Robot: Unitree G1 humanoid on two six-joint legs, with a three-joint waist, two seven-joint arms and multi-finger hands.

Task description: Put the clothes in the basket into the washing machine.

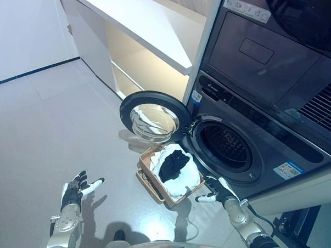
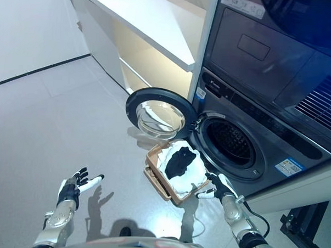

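Note:
A brown wicker basket (image 1: 149, 185) stands on the floor in front of the washing machine (image 1: 274, 145). White clothes (image 1: 186, 180) fill it, with a black garment (image 1: 173, 164) lying on top. The machine's round door (image 1: 150, 115) is swung open to the left, and the dark drum (image 1: 226, 144) shows behind it. My right hand (image 1: 216, 190) hovers at the basket's right edge, fingers spread and holding nothing. Well left of the basket, my left hand (image 1: 76, 189) is raised over the floor, open and empty.
A white counter (image 1: 148, 24) with a lit recess under it runs along the wall left of the machine. A second dark appliance (image 1: 268, 46) is stacked above the washer. Grey floor (image 1: 50, 130) stretches left of the basket.

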